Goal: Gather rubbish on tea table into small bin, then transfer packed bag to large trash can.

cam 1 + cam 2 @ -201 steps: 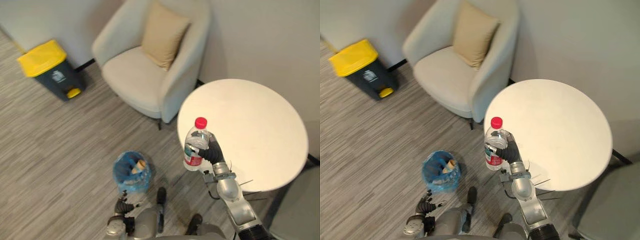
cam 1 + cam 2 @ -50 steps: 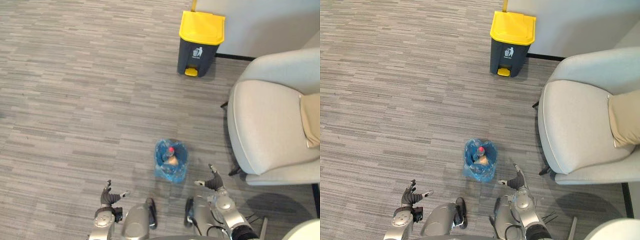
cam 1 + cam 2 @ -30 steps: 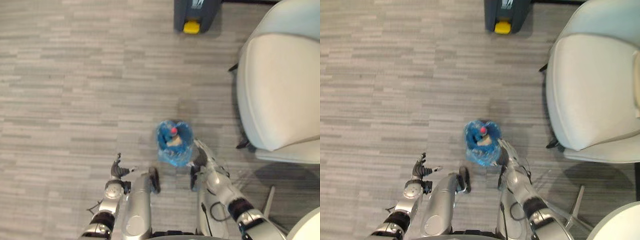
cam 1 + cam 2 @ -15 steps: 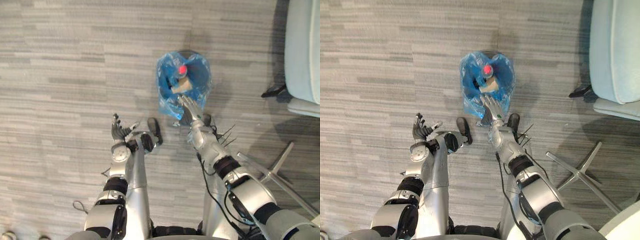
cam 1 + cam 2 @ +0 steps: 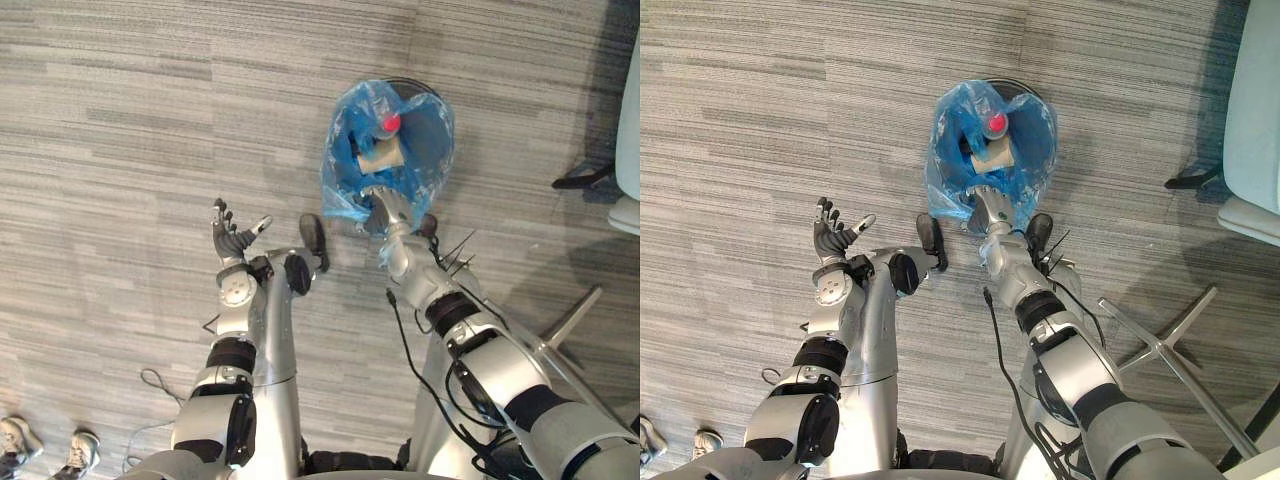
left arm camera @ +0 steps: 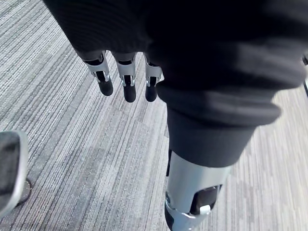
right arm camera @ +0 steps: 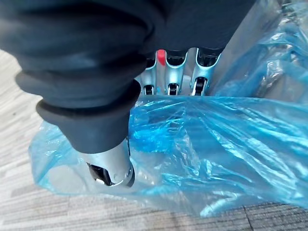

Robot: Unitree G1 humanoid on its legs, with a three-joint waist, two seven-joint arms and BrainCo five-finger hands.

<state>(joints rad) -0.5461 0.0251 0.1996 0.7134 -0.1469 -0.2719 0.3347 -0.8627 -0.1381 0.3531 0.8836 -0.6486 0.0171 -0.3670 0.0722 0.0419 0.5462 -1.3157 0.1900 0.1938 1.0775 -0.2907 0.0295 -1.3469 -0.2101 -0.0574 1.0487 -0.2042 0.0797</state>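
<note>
Rubbish now sits in the bag (image 5: pixel 392 150). The bottle (image 5: pixel 389 123), which the right hand (image 5: pixel 384 208) held by the table some seconds ago, stands red cap up beside a tan cup (image 5: pixel 381 160), just ahead of that hand. Over the last half second the right hand has stayed at the bag's near rim. Blue film laps over it in the wrist view, so I cannot tell whether it has clamped on the plastic. The left hand (image 5: pixel 231 240) hangs over the floor (image 5: pixel 120 150), well apart from the bag, spread and holding nothing. Gathering looks finished; I judge that lifting the bag out of the bin (image 5: pixel 412 84) comes next. No print on bottle or bag is readable.
</note>
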